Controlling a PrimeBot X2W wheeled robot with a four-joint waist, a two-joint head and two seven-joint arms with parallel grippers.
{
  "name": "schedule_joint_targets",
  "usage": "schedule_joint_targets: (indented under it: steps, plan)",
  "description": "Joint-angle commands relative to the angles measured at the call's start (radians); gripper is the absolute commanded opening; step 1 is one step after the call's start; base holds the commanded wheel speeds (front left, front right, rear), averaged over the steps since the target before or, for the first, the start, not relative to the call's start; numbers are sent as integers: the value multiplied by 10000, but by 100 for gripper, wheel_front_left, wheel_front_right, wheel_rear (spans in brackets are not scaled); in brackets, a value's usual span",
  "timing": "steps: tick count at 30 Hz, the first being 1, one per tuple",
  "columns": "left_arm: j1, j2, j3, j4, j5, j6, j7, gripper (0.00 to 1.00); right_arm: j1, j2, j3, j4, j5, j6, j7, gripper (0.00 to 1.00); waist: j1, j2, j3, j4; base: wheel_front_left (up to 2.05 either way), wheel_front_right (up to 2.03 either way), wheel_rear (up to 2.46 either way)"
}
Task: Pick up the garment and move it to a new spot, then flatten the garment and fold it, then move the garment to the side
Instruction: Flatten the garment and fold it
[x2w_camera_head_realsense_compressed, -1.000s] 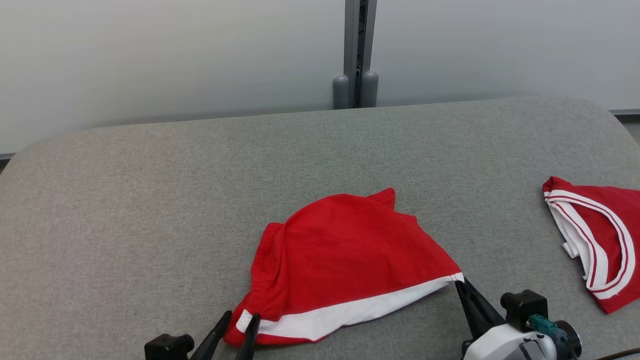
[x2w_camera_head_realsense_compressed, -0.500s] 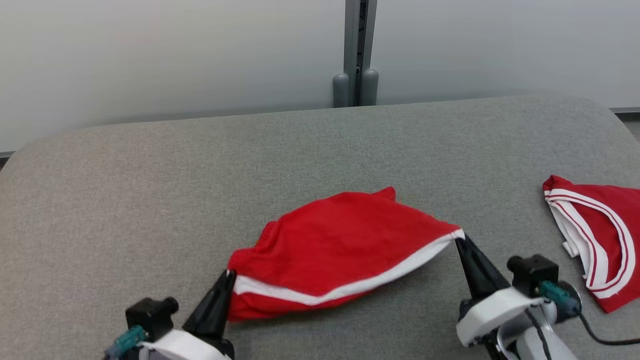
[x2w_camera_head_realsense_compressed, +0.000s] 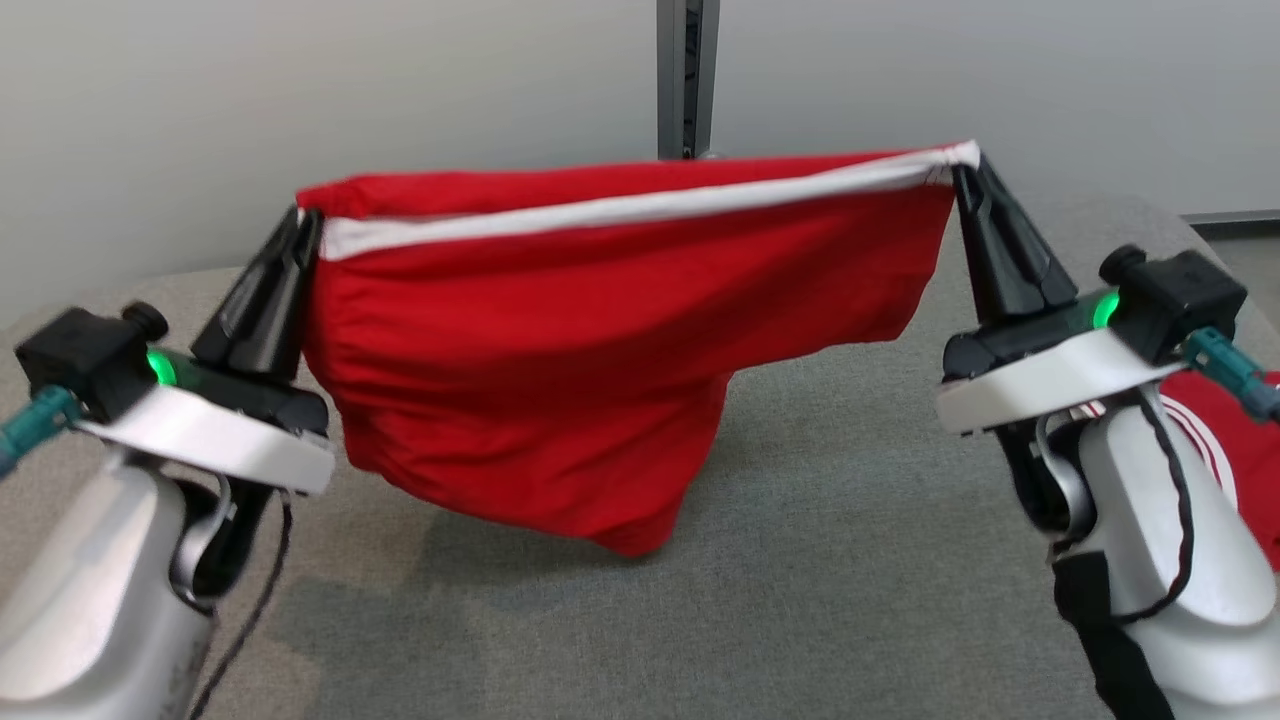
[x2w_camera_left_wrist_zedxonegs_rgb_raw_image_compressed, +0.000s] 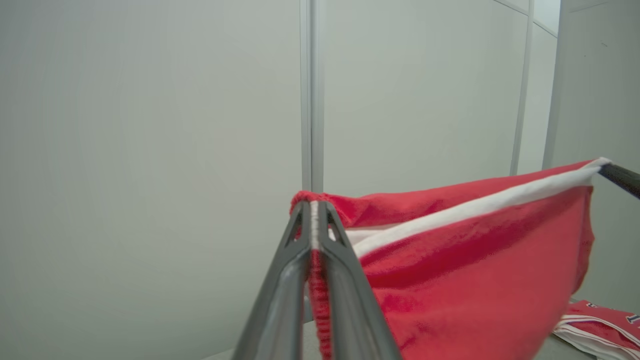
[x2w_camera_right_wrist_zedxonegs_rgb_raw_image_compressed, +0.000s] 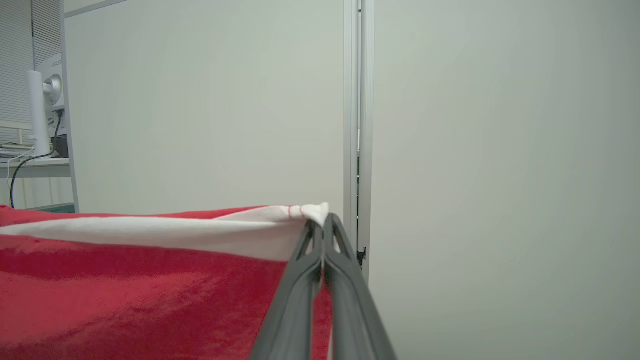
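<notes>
Above the grey, felt-like tabletop (x2w_camera_head_realsense_compressed: 850, 520), in the head view, the soft red cloth garment with a white stripe (x2w_camera_head_realsense_compressed: 560, 400) hangs in the air, well off the top. The left gripper (x2w_camera_head_realsense_compressed: 308, 222) is pinched tight on one top corner and the right gripper (x2w_camera_head_realsense_compressed: 962, 172) is pinched tight on the other, so the top edge is pulled almost straight between them. The cloth below sags in a loose, wrinkly bag with a point at the bottom. A second red garment with white bands (x2w_camera_head_realsense_compressed: 1240, 470) lies flat by the right arm. In the left wrist view, the left gripper's two thin dark fingers (x2w_camera_left_wrist_zedxonegs_rgb_raw_image_compressed: 285, 280) squeeze a bumpy, stretchy-looking red edge. In the right wrist view, the right gripper nips the white corner, where small red stitches show. I think the picking up is done. Left to do: set it down in a new spot, smooth it flat, fold it, and push it to the side.
</notes>
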Motion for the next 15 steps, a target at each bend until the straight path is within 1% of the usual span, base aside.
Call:
schedule_joint_targets:
  steps: [1, 3, 4, 5, 7, 8, 10, 11, 14, 15]
  plan:
    - [-634, 271, -5, -57, 36, -7, 194, 0, -490, -168, -10, -38, 100, -4, -5, 0, 0, 0, 359, 20, 0, 0, 0]
    - [-1275, 492, -27, 57, 80, -5, 475, 0, -1091, -298, 85, 76, 45, -4, 1, 0, 0, 0, 781, 58, 0, 0, 0]
    - [-1275, 492, -27, 57, 80, -5, 475, 0, -1091, -298, 85, 76, 45, -4, 1, 0, 0, 0, 781, 58, 0, 0, 0]
    - [-1995, 652, -5, 178, 35, -5, 721, 0, -1807, -395, 161, 225, -108, -4, 6, 0, 0, 0, 1345, 73, 0, 0, 0]
    - [-2777, 697, -76, 329, 47, -5, 898, 0, -2546, -432, 155, 437, -212, -4, 10, 0, 0, 0, 1939, 126, 0, 0, 0]
    - [-3238, 834, -155, 437, 235, -5, 932, 0, -2980, -454, 191, 565, -289, -4, 6, 0, 0, 0, 2256, 144, 0, 0, 0]
    - [-4149, 824, -282, 739, 247, -6, 942, 0, -3839, -534, 201, 941, -495, -4, 17, 0, 0, 0, 2837, 221, 0, 0, 0]
    - [-4689, 917, -391, 925, 460, -6, 892, 0, -4347, -566, 195, 1154, -542, -4, 15, 0, 0, 0, 3117, 244, 0, 0, 0]
    - [-6208, 921, -628, 1526, 786, -1, 602, 0, -5846, -739, -187, 1883, -938, -5, 6, 0, 0, 0, 3795, 332, 0, 0, 0]
    - [-6697, 827, -618, 1757, 755, 1, 479, 0, -6313, -786, -402, 2084, -1136, -5, 3, 0, 0, 0, 3944, 360, 0, 0, 0]
